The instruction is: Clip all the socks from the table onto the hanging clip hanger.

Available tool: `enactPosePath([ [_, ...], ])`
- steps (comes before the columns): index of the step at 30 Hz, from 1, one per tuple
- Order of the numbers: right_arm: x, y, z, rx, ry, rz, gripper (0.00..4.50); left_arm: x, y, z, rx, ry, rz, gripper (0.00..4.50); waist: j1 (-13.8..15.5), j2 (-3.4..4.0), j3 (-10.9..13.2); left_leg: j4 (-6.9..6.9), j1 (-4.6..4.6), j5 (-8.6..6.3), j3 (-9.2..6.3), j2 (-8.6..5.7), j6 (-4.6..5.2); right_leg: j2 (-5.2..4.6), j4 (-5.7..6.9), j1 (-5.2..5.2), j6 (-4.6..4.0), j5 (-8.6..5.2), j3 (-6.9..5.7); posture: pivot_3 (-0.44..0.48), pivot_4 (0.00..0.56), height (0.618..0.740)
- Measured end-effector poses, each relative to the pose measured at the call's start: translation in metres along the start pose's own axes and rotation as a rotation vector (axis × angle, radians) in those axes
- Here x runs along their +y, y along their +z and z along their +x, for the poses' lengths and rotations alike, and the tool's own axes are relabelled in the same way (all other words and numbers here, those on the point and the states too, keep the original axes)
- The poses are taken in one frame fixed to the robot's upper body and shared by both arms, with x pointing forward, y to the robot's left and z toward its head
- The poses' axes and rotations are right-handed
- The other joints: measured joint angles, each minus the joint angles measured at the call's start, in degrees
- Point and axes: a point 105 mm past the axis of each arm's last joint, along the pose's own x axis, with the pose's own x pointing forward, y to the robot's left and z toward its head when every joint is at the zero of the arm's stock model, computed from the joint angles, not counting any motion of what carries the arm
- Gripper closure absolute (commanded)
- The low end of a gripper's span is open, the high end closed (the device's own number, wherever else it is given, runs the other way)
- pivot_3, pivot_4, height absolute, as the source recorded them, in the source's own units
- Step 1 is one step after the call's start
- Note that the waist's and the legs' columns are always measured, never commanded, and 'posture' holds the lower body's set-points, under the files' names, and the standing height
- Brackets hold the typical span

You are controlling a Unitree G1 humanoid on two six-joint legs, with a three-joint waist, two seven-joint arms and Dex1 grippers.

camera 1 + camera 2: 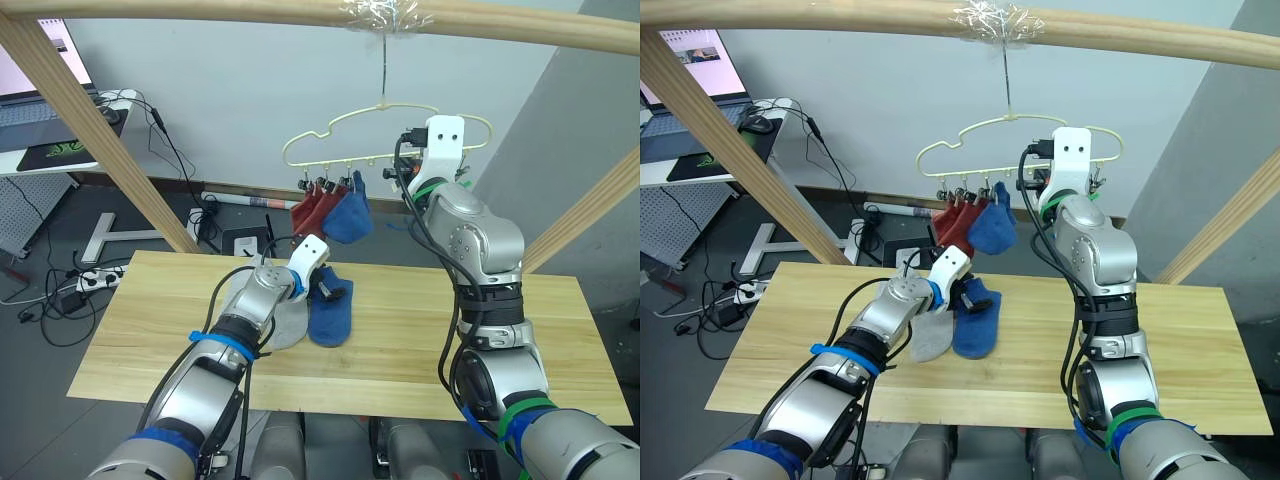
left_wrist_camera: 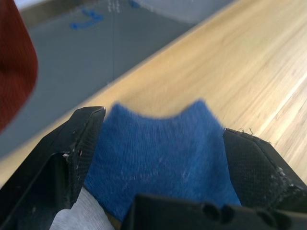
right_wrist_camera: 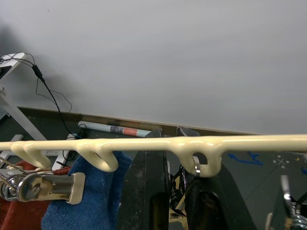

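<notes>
A blue sock [image 1: 330,315] lies on the wooden table [image 1: 450,330], right beside a light grey sock [image 1: 285,325]. My left gripper [image 1: 322,285] is open and low over the blue sock's upper end, its black fingers [image 2: 72,148] standing on either side of the cloth. The pale clip hanger [image 3: 259,142] hangs from the pole, with two rust red socks [image 1: 312,212] and one blue sock [image 1: 350,215] clipped to it. My right gripper [image 3: 177,141] is raised at the hanger's bar, its jaws nearly together with a metal clip [image 3: 195,167] between them.
A thick wooden pole [image 1: 300,12] runs overhead, with slanted wooden posts at the left [image 1: 110,140] and right [image 1: 590,215]. A white desk with a laptop [image 1: 40,120] stands far left. Cables and a power strip [image 1: 95,280] lie on the floor.
</notes>
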Motion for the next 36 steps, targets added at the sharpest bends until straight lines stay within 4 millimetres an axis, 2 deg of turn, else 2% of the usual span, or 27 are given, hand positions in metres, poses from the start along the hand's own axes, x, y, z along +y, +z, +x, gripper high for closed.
enactPosePath([
  [13, -0.002, 0.000, 0.000, 0.001, -0.010, 0.006, 4.46, -0.005, 0.003, 0.006, 0.091, -0.060, 0.076, 0.05, 0.01, 0.07, -0.05, 0.01, 0.01, 0.01, -0.01, -0.01, 0.01, 0.00, 0.04, 0.01, 0.00, 0.00, 0.00, 0.115, 0.185, 0.740],
  [17, -0.002, 0.000, 0.000, 0.000, -0.011, 0.007, 4.46, -0.007, 0.003, 0.007, 0.092, -0.070, 0.079, 0.87, 0.00, 0.17, -0.10, 0.01, 0.01, 0.01, -0.01, -0.01, 0.01, 0.00, 0.04, 0.01, 0.00, 0.00, 0.00, 0.115, 0.185, 0.740],
  [30, -0.002, 0.000, 0.000, 0.002, -0.011, 0.007, 4.46, -0.011, 0.004, 0.009, 0.088, -0.088, 0.080, 4.46, -0.01, 0.20, -0.13, 0.01, 0.02, 0.01, -0.01, -0.01, 0.01, 0.00, 0.04, 0.01, 0.00, 0.00, 0.00, 0.114, 0.182, 0.740],
  [36, -0.002, 0.000, -0.001, 0.005, -0.011, 0.007, 4.46, -0.012, 0.004, 0.009, 0.083, -0.090, 0.086, 4.46, -0.02, 0.21, -0.14, 0.01, 0.02, 0.01, -0.01, -0.01, 0.01, 0.00, 0.04, 0.01, 0.00, 0.00, 0.00, 0.111, 0.177, 0.740],
])
